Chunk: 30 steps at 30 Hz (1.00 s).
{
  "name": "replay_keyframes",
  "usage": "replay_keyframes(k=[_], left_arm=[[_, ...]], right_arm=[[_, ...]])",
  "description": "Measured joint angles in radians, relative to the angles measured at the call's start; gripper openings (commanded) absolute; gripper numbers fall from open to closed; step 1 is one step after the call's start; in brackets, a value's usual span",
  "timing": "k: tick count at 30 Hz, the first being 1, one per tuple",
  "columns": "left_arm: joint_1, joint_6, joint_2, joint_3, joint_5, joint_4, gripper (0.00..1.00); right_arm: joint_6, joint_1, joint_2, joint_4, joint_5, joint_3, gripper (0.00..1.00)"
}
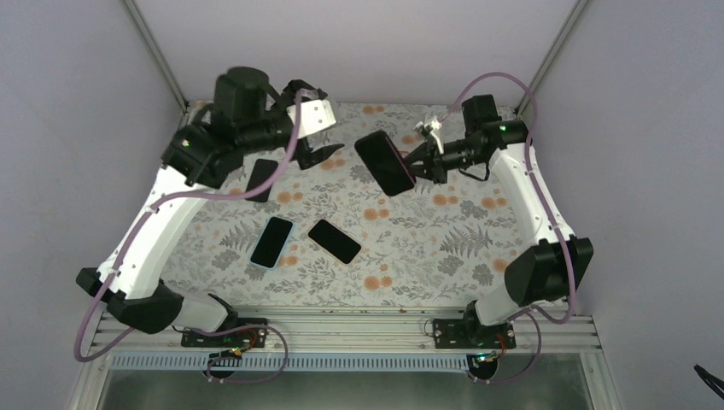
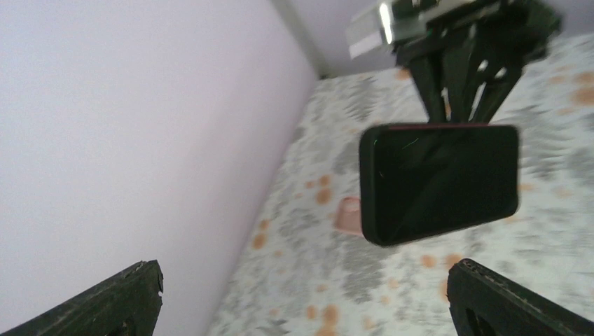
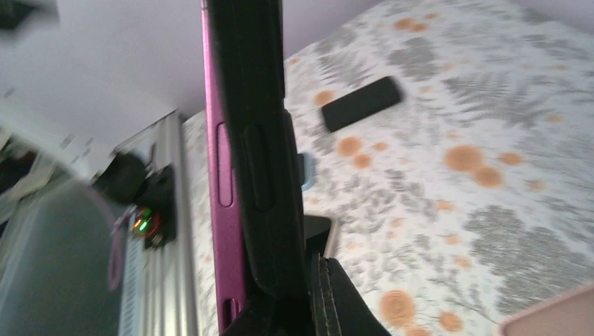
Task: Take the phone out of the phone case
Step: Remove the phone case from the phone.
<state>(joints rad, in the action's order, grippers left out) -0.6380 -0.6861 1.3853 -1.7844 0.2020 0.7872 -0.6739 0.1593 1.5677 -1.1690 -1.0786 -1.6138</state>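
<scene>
A black phone [image 1: 384,162] in a magenta phone case [image 3: 223,175] hangs in the air over the back middle of the table, and my right gripper [image 1: 416,166] is shut on its right end. From the right wrist I see it edge-on: the black phone [image 3: 252,140] lies against the case's side, with the fingers [image 3: 343,301] clamped at the bottom. My left gripper [image 1: 318,137] stands open just left of the phone, touching nothing. In the left wrist view the screen [image 2: 440,180] faces me, beyond the wide-apart fingertips [image 2: 140,294].
On the floral mat lie a phone in a light blue case [image 1: 271,242], a bare black phone [image 1: 335,241] and another dark phone [image 1: 261,179] under the left arm. A pink object [image 2: 348,213] lies on the mat behind the held phone. Walls close the left, back and right.
</scene>
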Motion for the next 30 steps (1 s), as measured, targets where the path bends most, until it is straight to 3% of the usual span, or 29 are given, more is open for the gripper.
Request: replay_keyframes(k=[3,7,12,19,30], left_arm=[[-0.108,-0.044,0.021,0.166,-0.238,-0.206,1.00],[-0.196,-0.082,0.114,0.357,-0.396,-0.381,1.00],[-0.217,-0.070,0.168,0.395,-0.412,-0.512,1.00],[-0.218,-0.032,0.173,0.336,-0.389,-0.687,1.00],[-0.222,0.016,0.321,0.276,-0.343,-0.750,1.00]], right_arm=[[0.192,-0.020,0.035,0.153,0.055,-0.036,0.03],[0.466,-0.023,0.032,0.389,0.215,-0.034,0.03],[0.675,-0.010,0.058,0.529,0.397,-0.063,0.03],[0.800,-0.003,0.090,0.632,0.603,-0.057,0.03],[0.875,-0.003,0.084,0.724,0.676,-0.028,0.03]])
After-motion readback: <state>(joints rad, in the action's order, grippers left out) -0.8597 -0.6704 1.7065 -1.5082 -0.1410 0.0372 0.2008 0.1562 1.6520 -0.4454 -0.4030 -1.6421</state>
